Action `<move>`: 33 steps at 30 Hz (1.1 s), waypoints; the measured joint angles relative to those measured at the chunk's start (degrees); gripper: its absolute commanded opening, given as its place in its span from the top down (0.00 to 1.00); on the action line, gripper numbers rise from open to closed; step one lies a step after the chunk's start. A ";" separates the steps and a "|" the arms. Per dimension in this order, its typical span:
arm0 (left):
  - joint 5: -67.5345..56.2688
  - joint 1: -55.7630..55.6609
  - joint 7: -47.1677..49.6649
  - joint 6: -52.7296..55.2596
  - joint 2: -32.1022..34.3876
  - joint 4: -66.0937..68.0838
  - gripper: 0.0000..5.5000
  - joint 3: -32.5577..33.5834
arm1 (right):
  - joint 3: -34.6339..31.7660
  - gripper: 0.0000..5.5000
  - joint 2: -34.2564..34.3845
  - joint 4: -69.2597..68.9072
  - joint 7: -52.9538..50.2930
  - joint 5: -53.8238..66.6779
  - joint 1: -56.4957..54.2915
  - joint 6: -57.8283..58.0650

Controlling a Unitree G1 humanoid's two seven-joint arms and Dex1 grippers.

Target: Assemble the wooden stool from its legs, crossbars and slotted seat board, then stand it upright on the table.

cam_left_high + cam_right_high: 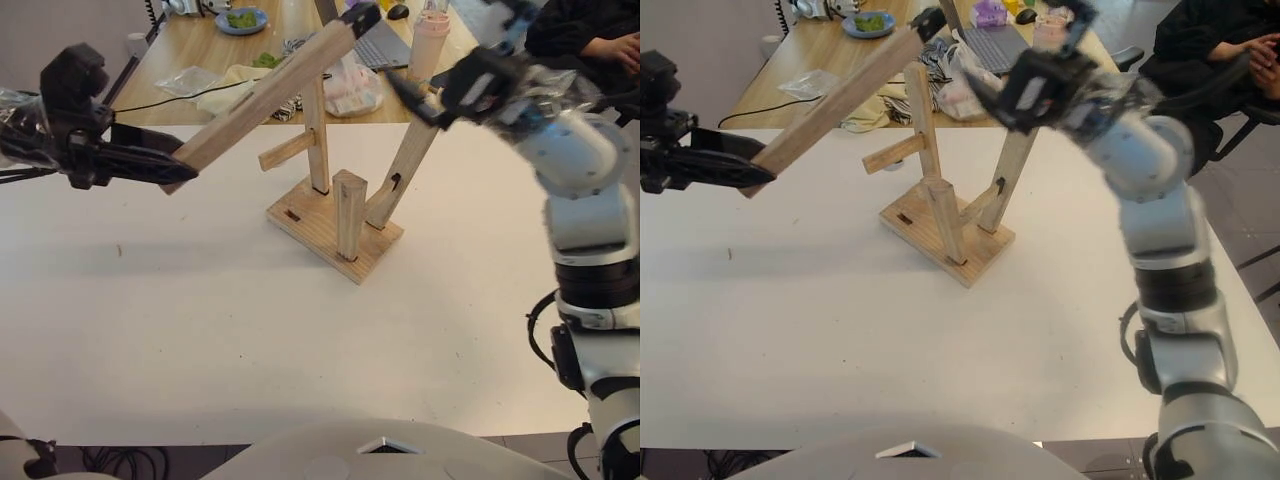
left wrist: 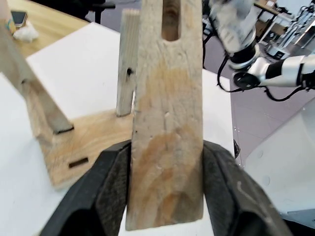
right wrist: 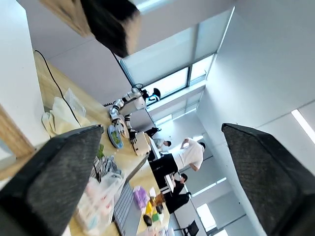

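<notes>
Smooth and white, the surface [image 1: 200, 340] carries pale, grainy timber parts. At nine o'clock the left gripper [image 1: 168, 166] is clamped on the lower end of a long flat leg [image 1: 270, 90] with an oval slot, which slants up toward one o'clock. At centre lies the rectangular, slotted seat board [image 1: 312, 230], with a tall upright leg [image 1: 318, 120], a short square leg [image 1: 350, 215] and a leaning leg [image 1: 405, 170] standing on it. At two o'clock the right gripper [image 3: 161, 130] hangs spread wide, grasping nothing.
</notes>
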 measured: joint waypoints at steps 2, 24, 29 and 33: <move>2.02 -0.42 1.71 1.18 -2.68 0.88 0.64 1.24 | 2.33 0.09 1.76 3.02 -1.64 -3.99 -2.02 -0.91; 10.99 1.14 15.76 9.24 -13.25 -2.67 0.64 8.21 | 5.70 0.09 2.23 18.03 -14.37 -21.79 -10.84 -11.28; 13.36 -0.74 17.23 10.35 -14.40 -4.72 0.64 6.97 | 9.79 0.09 4.23 21.98 -10.29 -22.75 -12.32 -11.49; 13.52 -1.51 17.10 11.93 -14.79 -7.03 0.64 6.56 | 11.61 0.18 4.24 25.05 -8.51 -24.16 -14.48 -11.77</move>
